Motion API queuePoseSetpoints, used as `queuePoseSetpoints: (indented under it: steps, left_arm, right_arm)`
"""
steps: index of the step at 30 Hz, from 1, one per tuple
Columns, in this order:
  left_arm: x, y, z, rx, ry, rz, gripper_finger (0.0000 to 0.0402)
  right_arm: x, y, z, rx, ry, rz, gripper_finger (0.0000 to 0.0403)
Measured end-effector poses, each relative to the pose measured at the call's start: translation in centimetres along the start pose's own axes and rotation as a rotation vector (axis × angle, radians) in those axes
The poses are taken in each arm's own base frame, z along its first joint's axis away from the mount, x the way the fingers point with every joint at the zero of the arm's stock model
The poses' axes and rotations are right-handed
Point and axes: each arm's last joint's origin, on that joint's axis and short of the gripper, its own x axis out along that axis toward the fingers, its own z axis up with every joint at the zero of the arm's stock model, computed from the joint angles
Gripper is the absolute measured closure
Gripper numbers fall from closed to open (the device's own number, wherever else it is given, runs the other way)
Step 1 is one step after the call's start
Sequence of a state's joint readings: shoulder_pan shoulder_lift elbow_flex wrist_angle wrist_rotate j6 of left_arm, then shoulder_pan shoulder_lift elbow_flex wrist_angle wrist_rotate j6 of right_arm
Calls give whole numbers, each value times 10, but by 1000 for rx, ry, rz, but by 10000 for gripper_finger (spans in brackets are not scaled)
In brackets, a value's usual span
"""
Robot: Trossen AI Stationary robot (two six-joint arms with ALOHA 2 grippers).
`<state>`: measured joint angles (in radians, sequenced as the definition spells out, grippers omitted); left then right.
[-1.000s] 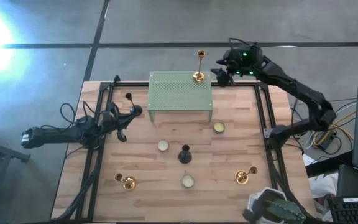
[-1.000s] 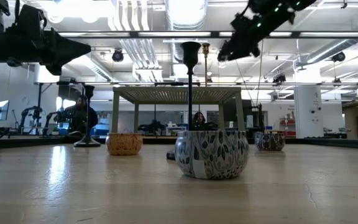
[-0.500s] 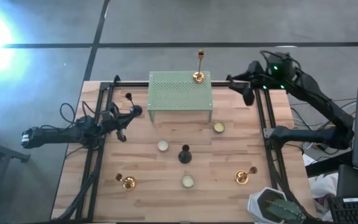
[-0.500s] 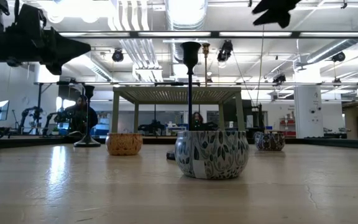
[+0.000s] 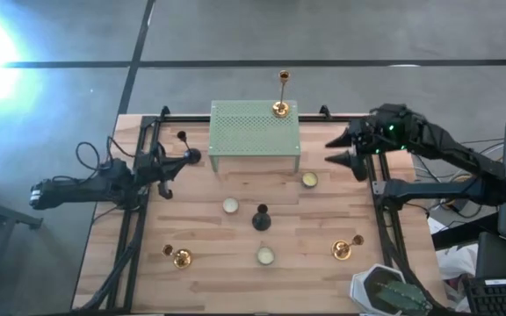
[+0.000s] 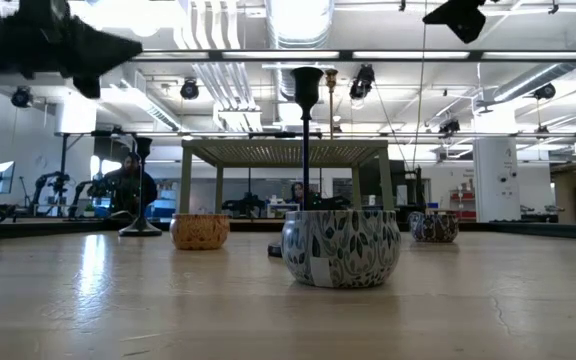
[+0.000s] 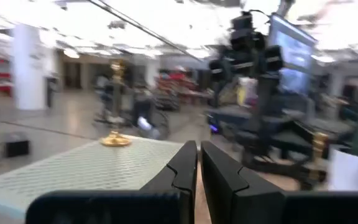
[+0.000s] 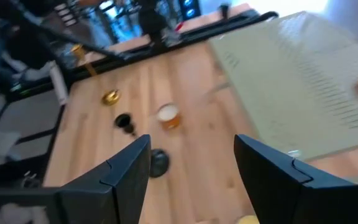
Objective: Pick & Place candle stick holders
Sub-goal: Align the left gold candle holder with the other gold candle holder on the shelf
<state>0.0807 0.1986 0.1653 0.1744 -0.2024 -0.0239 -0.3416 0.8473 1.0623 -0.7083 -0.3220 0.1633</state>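
One gold holder (image 5: pixel 280 106) stands by its base on the far right corner of the green perforated stand (image 5: pixel 255 127); it also shows in the left wrist view (image 7: pixel 115 139). Two gold holders (image 5: pixel 180 257) (image 5: pixel 345 248) stand upright on the table near its front. One black holder (image 5: pixel 261 218) stands mid-table and another (image 5: pixel 182 138) stands left of the stand. My right gripper (image 5: pixel 339 150) is open and empty, right of the stand, above the table. My left gripper (image 5: pixel 191 156) is shut and empty, left of the stand (image 7: pixel 73 174).
Three small candle tins (image 5: pixel 309 180) (image 5: pixel 230 205) (image 5: pixel 265 255) sit on the wooden table among the holders. Black rails (image 5: pixel 378 175) run along the table's left and right sides. A patterned tin (image 6: pixel 340 245) stands close in the low view.
My right gripper has drawn away from the gold holder on the stand, going toward the table's right edge and then toward its near edge, staying open. My left gripper has risen a little. The holders have not moved.
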Motion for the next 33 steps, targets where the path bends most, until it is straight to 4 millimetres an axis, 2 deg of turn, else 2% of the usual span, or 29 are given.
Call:
queuePoseSetpoints:
  steps: [6, 11, 16, 20, 27, 33]
  left_arm:
    - [-15, -3, 34, -105, 307, -160, 376]
    - [-35, -2, 47, -232, 588, -162, 377]
    - [-50, -2, 32, -392, 853, -150, 390]
    - [-50, -6, 11, -505, 986, -194, 397]
    - [-44, -19, -21, -582, 1074, -307, 397]
    - [-37, -43, -25, -527, 980, -458, 399]
  right_arm:
    - [28, 5, -21, -10, 10, 88, 179]
    - [41, 9, -29, 2, -34, 135, 179]
    - [47, 12, -32, 31, -65, 170, 179]
    - [48, 14, -32, 41, -83, 130, 179]
    - [48, 16, -32, 57, -93, 102, 179]
    - [48, 15, -30, 57, -128, 62, 179]
